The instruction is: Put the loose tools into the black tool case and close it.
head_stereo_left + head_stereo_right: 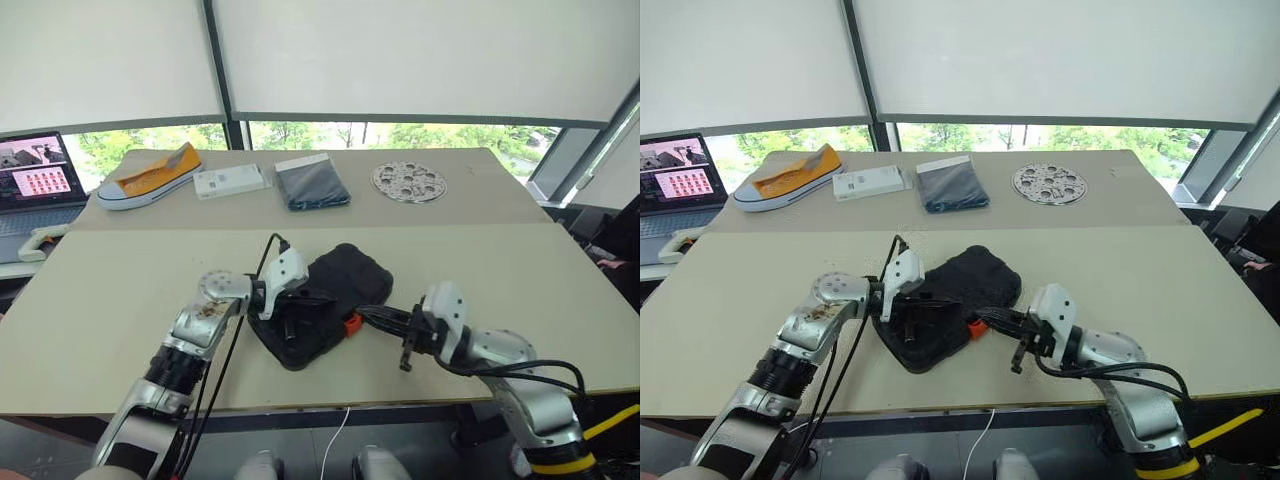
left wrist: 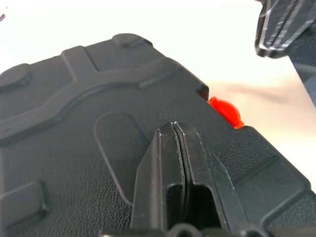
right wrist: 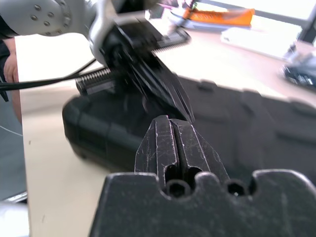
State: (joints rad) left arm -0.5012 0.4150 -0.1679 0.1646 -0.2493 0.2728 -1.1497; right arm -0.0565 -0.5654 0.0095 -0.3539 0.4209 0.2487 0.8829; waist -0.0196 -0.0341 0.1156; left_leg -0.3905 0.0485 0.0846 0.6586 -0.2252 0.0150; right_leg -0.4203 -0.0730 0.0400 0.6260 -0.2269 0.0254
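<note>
Black tool case (image 1: 335, 290), orange latch (image 1: 352, 324).

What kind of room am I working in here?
Probably an office or lab set up for robot trials: pale worktables pushed together beneath large windows with white roller blinds, trees outside, and an open laptop at the left edge.
</note>
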